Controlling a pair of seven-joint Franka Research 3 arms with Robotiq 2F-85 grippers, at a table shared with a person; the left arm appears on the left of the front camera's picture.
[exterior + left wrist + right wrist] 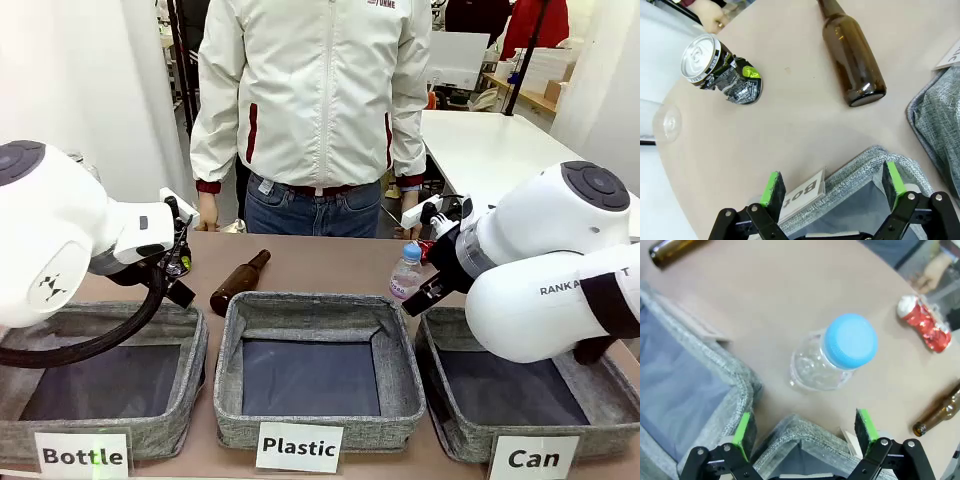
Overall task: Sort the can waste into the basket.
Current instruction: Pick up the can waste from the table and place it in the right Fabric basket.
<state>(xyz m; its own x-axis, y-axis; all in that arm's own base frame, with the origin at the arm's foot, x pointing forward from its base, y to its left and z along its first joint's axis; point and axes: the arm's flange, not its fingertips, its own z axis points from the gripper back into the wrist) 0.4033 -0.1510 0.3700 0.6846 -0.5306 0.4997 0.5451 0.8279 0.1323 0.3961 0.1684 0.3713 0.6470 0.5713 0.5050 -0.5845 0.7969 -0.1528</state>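
Observation:
The black-silver can (722, 70) with green marks lies crushed on the tan table, well ahead of my left gripper (833, 185), which stands open over the rim of the "Bottle" basket (860, 170). The red can (922, 322) lies crushed toward the far edge, beyond a clear bottle with a blue cap (840, 350). My right gripper (805, 432) is open and empty above the back rim of the "Can" basket (470, 440). In the front view the left gripper (178, 270) and the right gripper (425, 295) hover just behind the row of baskets.
A brown glass bottle (240, 280) lies behind the "Plastic" basket (318, 420). Another brown bottle (940, 415) lies near the red can. A person stands at the far edge, one hand (710, 12) near the black-silver can and the other hand (935, 270) near the red one.

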